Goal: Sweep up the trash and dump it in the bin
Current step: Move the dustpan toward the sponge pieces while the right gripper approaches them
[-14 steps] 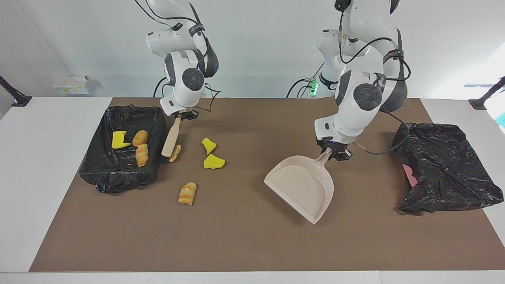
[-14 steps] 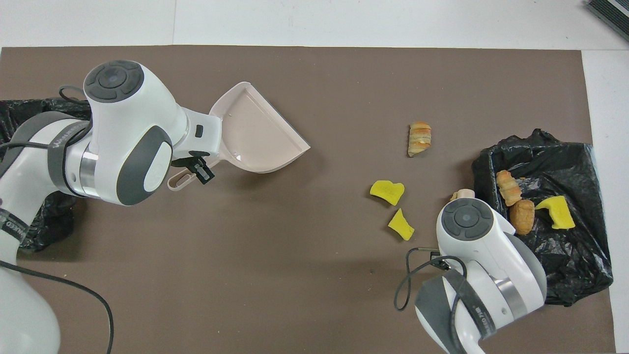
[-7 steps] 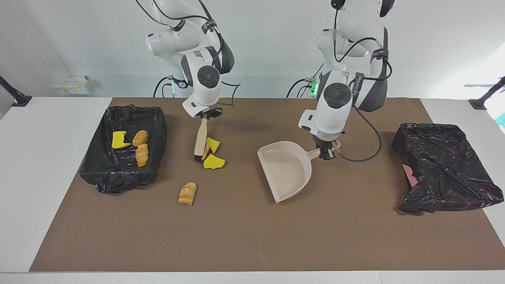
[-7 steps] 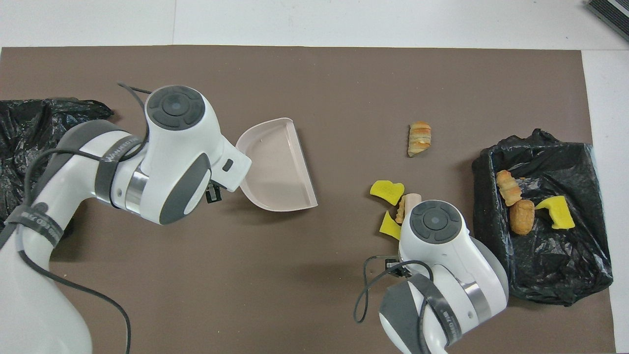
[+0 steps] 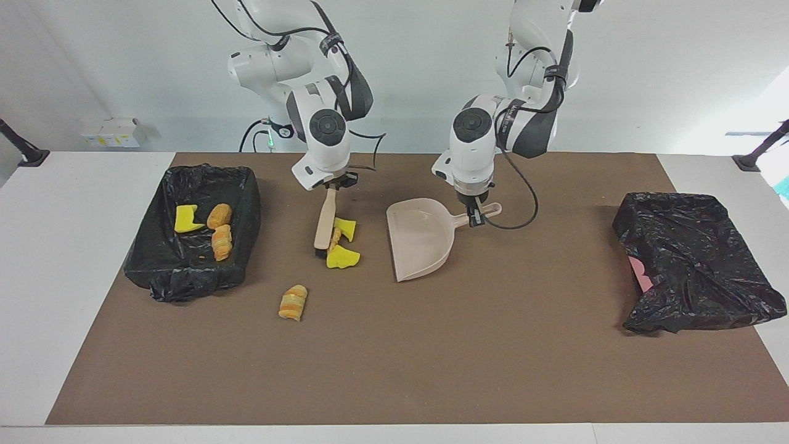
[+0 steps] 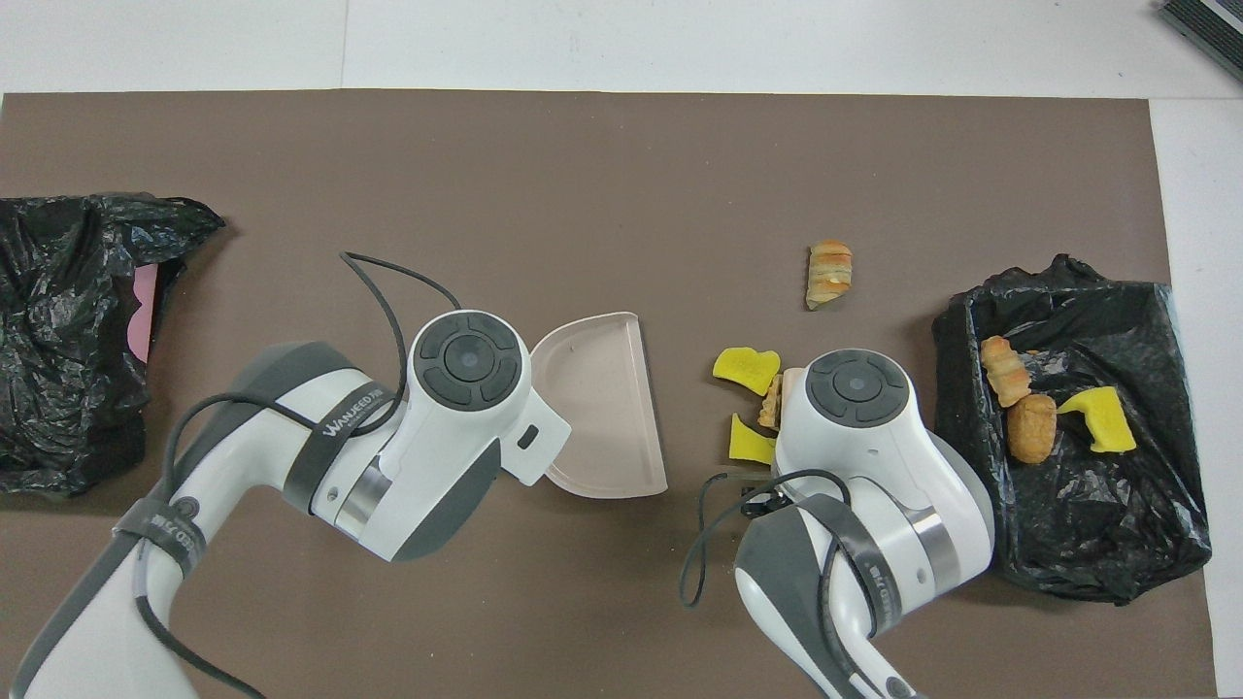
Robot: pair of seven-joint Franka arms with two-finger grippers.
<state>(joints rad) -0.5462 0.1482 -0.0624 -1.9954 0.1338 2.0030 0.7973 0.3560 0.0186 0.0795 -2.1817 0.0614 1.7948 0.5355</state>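
Note:
My right gripper (image 5: 335, 184) is shut on the handle of the beige brush (image 5: 324, 223). The brush head rests on the mat against trash: two yellow chunks (image 5: 345, 228) (image 5: 343, 258) and a tan piece (image 5: 335, 238). In the overhead view my right wrist covers the brush, and the yellow chunks (image 6: 746, 367) (image 6: 750, 443) show beside it. My left gripper (image 5: 474, 217) is shut on the handle of the beige dustpan (image 5: 422, 242). The pan's open mouth faces the brush a short way off. A striped bread piece (image 5: 293, 302) lies alone, farther from the robots.
A black-lined bin (image 5: 148, 259) at the right arm's end holds a yellow chunk (image 5: 185, 219) and two bread pieces (image 5: 220, 242). A crumpled black bag (image 5: 690, 265) with something pink inside sits at the left arm's end. The brown mat (image 5: 394, 357) covers the table's middle.
Both arms moved toward the table's middle. The brush pushed the tan piece into the two yellow chunks and slid them toward the dustpan. The dustpan turned and came closer to the brush.

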